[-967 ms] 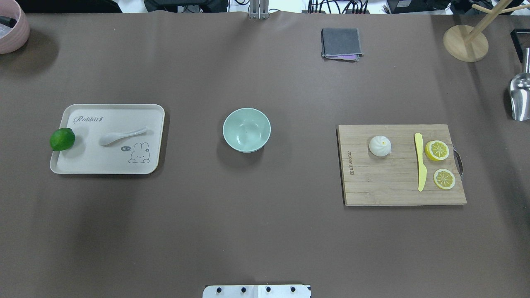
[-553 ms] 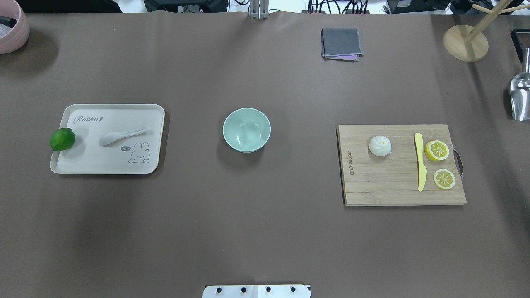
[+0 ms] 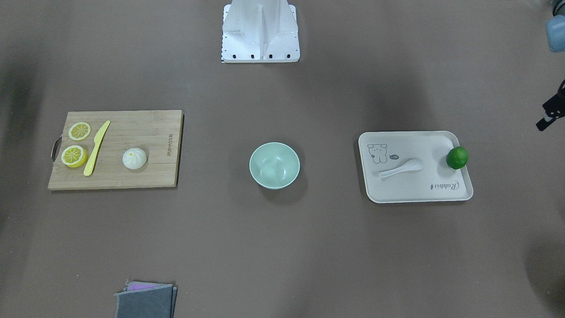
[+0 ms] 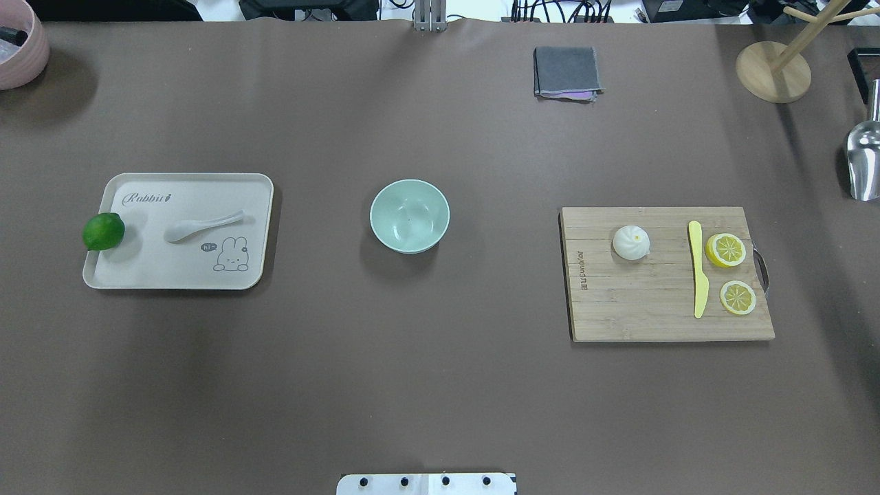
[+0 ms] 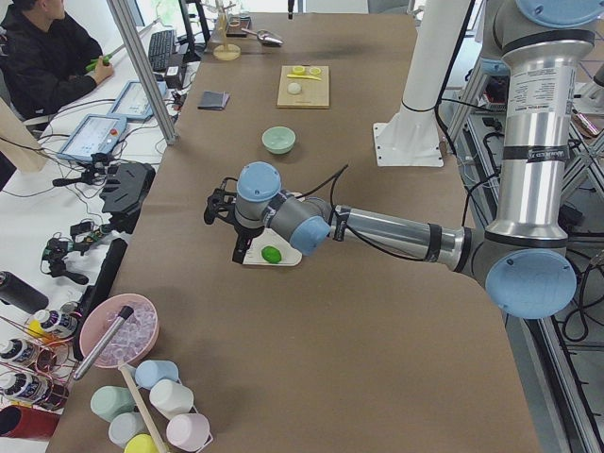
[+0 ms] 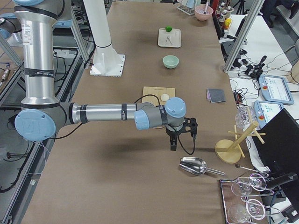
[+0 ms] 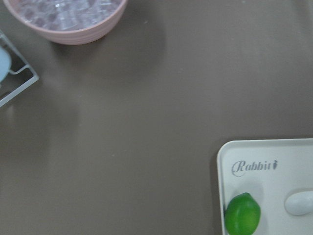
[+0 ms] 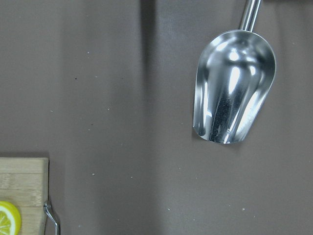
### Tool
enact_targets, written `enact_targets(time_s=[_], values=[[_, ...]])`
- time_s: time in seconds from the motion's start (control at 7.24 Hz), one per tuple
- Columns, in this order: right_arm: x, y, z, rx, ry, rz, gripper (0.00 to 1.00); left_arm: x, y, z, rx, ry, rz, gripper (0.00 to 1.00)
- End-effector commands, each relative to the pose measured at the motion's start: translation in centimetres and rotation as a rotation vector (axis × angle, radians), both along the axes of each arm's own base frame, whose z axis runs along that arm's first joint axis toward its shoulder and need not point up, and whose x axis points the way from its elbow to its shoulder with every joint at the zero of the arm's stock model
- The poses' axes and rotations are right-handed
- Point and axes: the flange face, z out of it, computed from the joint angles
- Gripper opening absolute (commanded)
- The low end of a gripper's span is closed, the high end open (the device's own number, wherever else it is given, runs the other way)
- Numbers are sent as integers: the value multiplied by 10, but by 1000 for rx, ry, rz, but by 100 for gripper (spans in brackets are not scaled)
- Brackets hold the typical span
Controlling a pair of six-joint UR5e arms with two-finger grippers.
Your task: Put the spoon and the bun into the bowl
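The white spoon (image 4: 203,225) lies on the cream tray (image 4: 137,271) at the left, and its scoop shows in the left wrist view (image 7: 299,202). The white bun (image 4: 631,242) sits on the wooden cutting board (image 4: 639,309) at the right. The mint-green bowl (image 4: 410,182) stands empty between them. My left gripper (image 5: 217,208) hovers just beyond the tray's lime end; I cannot tell whether it is open. My right gripper (image 6: 180,135) hovers beyond the board, near the metal scoop; I cannot tell its state either. Neither gripper shows in the overhead view.
A green lime (image 4: 104,231) sits on the tray's left edge. A yellow knife (image 4: 698,268) and two lemon slices (image 4: 726,249) lie on the board. A grey cloth (image 4: 566,71), a wooden stand (image 4: 773,69), a metal scoop (image 8: 234,88) and a pink bowl (image 7: 68,19) sit near the edges.
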Motion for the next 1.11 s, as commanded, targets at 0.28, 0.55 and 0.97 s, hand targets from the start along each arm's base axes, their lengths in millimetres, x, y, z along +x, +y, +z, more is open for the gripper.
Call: enact_targets(time_s=[0.28,0.55,0.97], values=[[-5,-17,-28,95,-46,-3,100,164,-38,-109,280,84,262,98],[-12,-23,-37,78,-84,28,100,240,-21,-112,378,-3,226,98],[-16,-22,-40,74,-97,29,100,262,-35,-53,472,6,218,98]])
